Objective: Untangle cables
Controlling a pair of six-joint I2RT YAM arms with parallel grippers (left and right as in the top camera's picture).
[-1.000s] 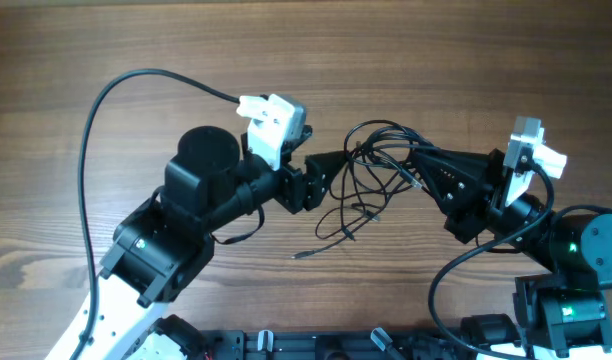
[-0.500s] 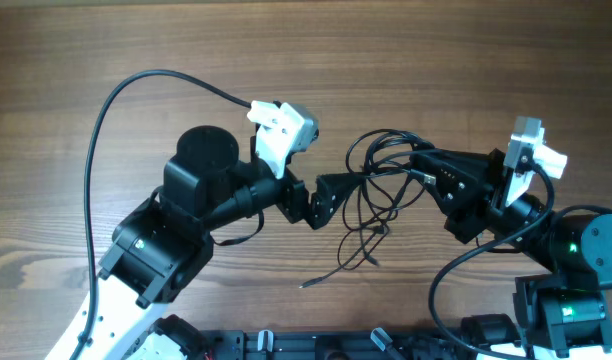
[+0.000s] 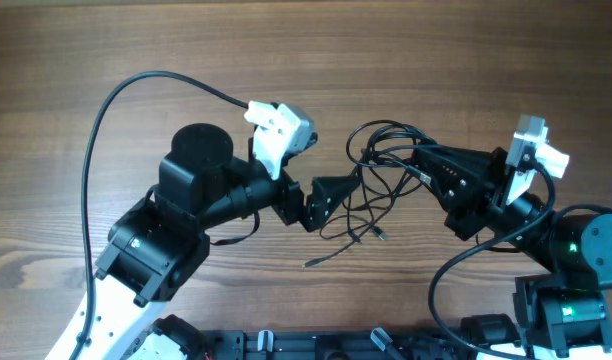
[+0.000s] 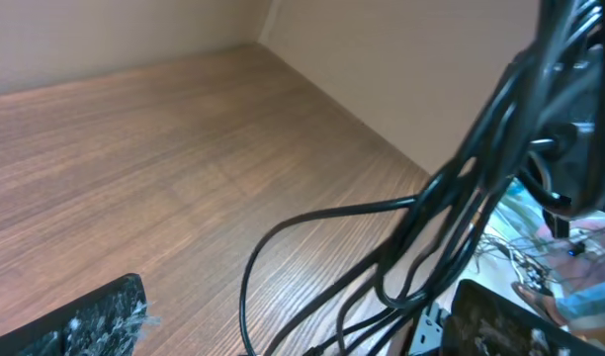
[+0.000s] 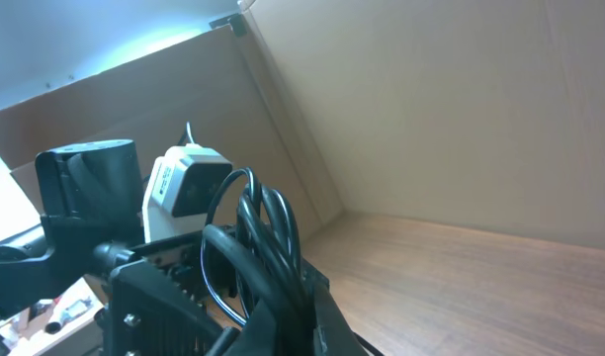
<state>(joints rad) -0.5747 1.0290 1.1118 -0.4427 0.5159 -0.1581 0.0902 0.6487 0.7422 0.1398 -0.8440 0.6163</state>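
The cables [image 3: 384, 160] are a bunch of thin black loops at mid-table, with strands trailing down to a loose plug end [image 3: 310, 263]. My right gripper [image 3: 423, 167] is shut on the right side of the bunch. In the right wrist view the cables [image 5: 266, 222] rise out of its closed fingertips [image 5: 312, 302]. My left gripper [image 3: 334, 198] stands open at the bunch's left edge. In the left wrist view the cables [image 4: 436, 222] cross the wide gap of the left gripper [image 4: 302, 331], apart from both fingers [image 4: 90, 316].
A thick black arm cable [image 3: 96, 130] arcs over the table at the left. The left arm's white wrist camera [image 3: 276, 130] sits just left of the bunch. The arm bases and a black rail [image 3: 316, 345] line the near edge.
My left jaws have spread wide open and the left gripper has shifted a little right and down. The hanging strands and the loose plug end have swung slightly. The right gripper has not moved.
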